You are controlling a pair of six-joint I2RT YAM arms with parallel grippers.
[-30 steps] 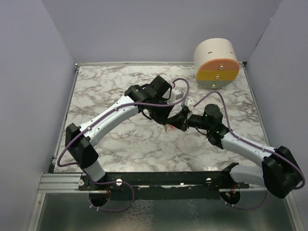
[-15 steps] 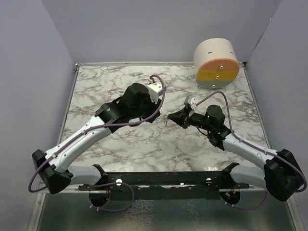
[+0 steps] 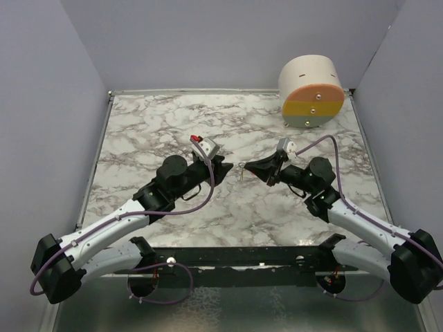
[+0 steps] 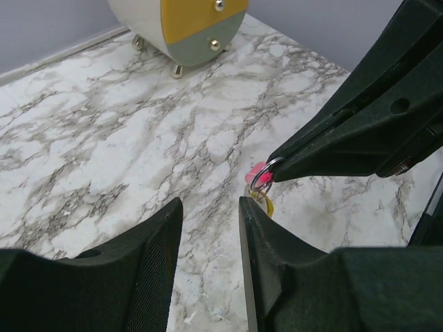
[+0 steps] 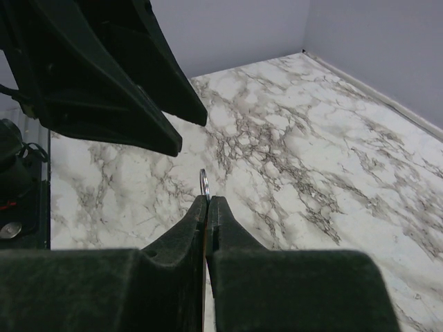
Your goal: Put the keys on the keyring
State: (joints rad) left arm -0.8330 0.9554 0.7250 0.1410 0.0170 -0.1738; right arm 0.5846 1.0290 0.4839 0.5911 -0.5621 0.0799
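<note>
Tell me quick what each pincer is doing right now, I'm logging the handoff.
Left pincer: open, holding nothing.
Right pincer: closed on the keyring, pink key and yellow key hanging at it.

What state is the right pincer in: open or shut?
Shut: in the right wrist view, the right pincer grips the keyring, its fingers meeting without a gap.
</note>
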